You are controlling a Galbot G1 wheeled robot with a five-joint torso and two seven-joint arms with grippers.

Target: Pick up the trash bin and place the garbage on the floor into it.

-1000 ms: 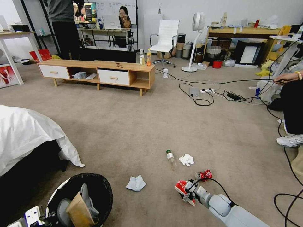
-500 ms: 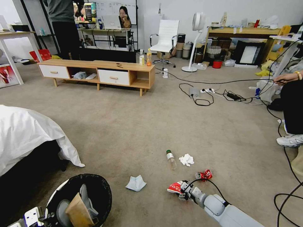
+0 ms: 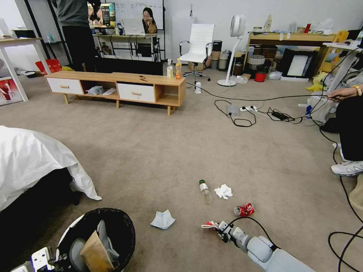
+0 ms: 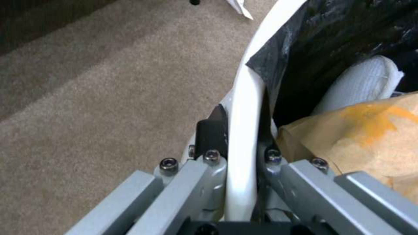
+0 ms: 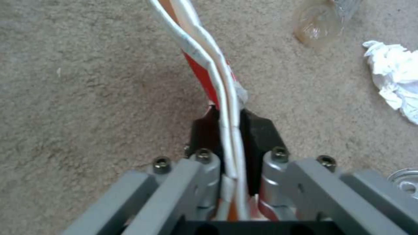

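Observation:
The trash bin [image 3: 126, 226], white with a black bag over its rim, hangs at my lower left, and my left gripper [image 3: 56, 258] is shut on its rim [image 4: 246, 98]. A brown cardboard piece [image 3: 94, 253] lies inside it. My right gripper [image 3: 219, 227] is shut on the red-white snack packet [image 3: 209, 225], held edge-on just above the floor [image 3: 170, 151]. In the right wrist view the packet [image 5: 204, 58] runs between the black fingers [image 5: 261, 130]. A crushed red can [image 3: 244, 209], two white tissues [image 3: 223, 191] [image 3: 163, 219] and a small green-capped bottle [image 3: 204, 190] lie on the carpet nearby.
A bed with a white sheet [image 3: 30, 158] stands close on the left. A low wooden cabinet [image 3: 117, 87] is farther ahead. Cables [image 3: 242, 113] cross the carpet, and another cable [image 3: 340, 241] loops at the lower right beside a person's shoe [image 3: 348, 168].
My right gripper has shifted a little left with the snack packet, which has turned from showing its red face to lying edge-on. The bin and left gripper have barely moved.

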